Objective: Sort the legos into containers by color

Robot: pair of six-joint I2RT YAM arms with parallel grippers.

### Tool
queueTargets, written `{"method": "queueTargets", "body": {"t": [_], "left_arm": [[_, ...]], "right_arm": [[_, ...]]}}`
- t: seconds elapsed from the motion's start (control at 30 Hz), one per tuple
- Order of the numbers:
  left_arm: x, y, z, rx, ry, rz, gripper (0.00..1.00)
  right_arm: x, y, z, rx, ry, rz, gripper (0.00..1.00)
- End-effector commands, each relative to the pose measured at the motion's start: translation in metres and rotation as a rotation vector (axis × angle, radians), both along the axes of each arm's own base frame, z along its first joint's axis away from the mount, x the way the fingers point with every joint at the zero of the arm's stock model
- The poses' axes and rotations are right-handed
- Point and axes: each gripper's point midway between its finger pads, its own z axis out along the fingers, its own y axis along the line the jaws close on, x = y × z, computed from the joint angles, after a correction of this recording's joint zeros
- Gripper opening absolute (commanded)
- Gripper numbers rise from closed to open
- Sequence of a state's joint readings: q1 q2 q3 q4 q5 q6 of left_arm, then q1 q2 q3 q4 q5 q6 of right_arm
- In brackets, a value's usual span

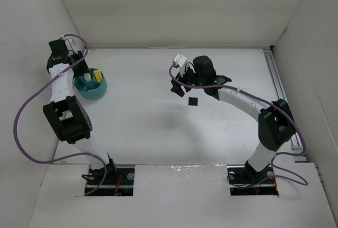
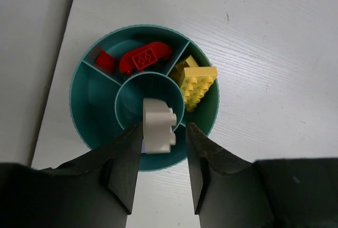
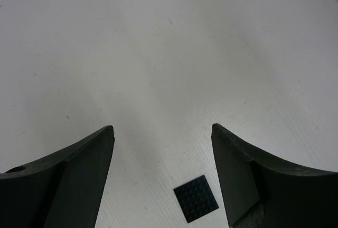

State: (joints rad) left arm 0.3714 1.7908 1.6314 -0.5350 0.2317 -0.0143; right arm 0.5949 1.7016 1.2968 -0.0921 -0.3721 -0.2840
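A: Which piece sets the next move?

B: The flat black square (image 3: 196, 197), the only lego loose on the table (image 1: 158, 133). It lies about mid-table, well apart from the teal bowl (image 1: 97, 92), which stands by the left edge toward the far-left corner.

A: Nearer arm?

B: The right one, clearly. The right tool (image 3: 161, 129) hangs above the plate with its fingers spread wide and nothing between them. In the wrist view the plate sits low in frame, between the fingers but closer to the right-hand one. So it lies back toward the wrist, on the near-edge side of the fingertips.

A: Long axis?

B: None, since it is square. Its edges are turned askew to the finger line, and it is very flat, so my guess is that pinching it will be awkward.

A: Left side?

B: The left tool (image 2: 163, 127) is over the bowl. The cream brick (image 2: 158, 125) touches one finger and there is a gap to the other, so the tool looks released. Red bricks (image 2: 140, 59) and yellow bricks (image 2: 198, 83) are in separate compartments.
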Motion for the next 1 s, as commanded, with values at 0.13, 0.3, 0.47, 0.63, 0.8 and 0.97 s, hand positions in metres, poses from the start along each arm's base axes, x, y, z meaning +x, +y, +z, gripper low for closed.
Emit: {"method": "queueTargets", "body": {"t": [0.13, 0.3, 0.47, 0.63, 0.8, 0.97], "left_arm": [[0.004, -0.001, 0.01, 0.002, -0.018, -0.022, 0.43], [0.005, -0.003, 0.022, -0.007, -0.054, -0.018, 0.49], [0.013, -0.038, 0.107, -0.085, -0.418, -0.167, 0.62], [0.006, -0.085, 0.179, -0.062, -0.585, -0.332, 0.78], [0.004, -0.121, 0.192, -0.092, -0.579, -0.43, 0.81], [-0.008, -0.142, 0.189, -0.081, -0.584, -0.468, 0.84]], "right_arm": [[0.013, 0.001, 0.023, 0.035, -0.047, -0.029, 0.79], [0.016, -0.002, 0.023, 0.027, -0.052, -0.048, 0.79], [0.014, -0.031, -0.004, -0.104, -0.058, -0.021, 0.78], [0.012, -0.079, -0.035, -0.334, -0.104, 0.075, 0.81], [0.006, -0.13, -0.083, -0.64, 0.104, 0.145, 0.81], [0.017, -0.146, -0.098, -0.782, 0.245, 0.179, 0.89]]}}
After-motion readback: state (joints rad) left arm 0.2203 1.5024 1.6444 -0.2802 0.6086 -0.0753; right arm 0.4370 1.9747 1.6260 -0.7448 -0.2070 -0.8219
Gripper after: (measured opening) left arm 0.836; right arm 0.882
